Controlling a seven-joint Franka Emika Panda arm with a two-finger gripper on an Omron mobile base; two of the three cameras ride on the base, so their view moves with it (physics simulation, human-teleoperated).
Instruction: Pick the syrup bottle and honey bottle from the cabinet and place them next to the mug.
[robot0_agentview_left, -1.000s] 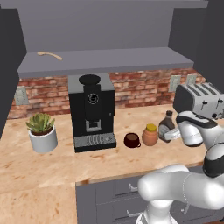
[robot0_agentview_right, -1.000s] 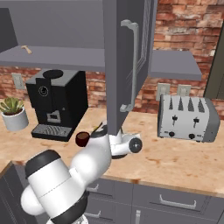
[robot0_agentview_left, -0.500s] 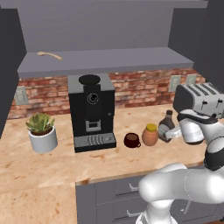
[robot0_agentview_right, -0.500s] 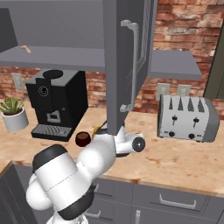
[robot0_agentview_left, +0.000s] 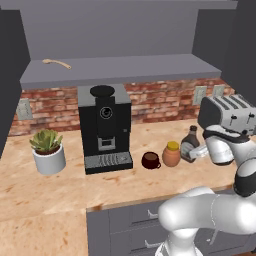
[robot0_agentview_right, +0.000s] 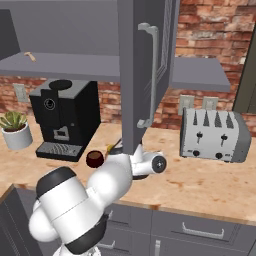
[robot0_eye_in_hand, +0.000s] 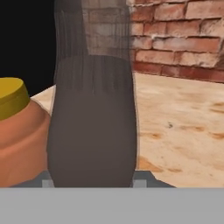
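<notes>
Gripper (robot0_agentview_left: 196, 153) is clamped on the syrup bottle (robot0_agentview_left: 189, 144), which stands on the counter (robot0_agentview_left: 60, 187) just beside the honey bottle (robot0_agentview_left: 171, 153), at its 3 o'clock. 1 mug (robot0_agentview_left: 150, 160) sits at the honey bottle's 9 o'clock. 2 bottles, 1 mug. Bare counter lies toward 6 o'clock.

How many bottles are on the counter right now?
2. The honey bottle stands just right of the mug; the syrup bottle stands right of the honey bottle, with the gripper closed on it. Others could be hidden behind the cabinet door in the right base view.
</notes>
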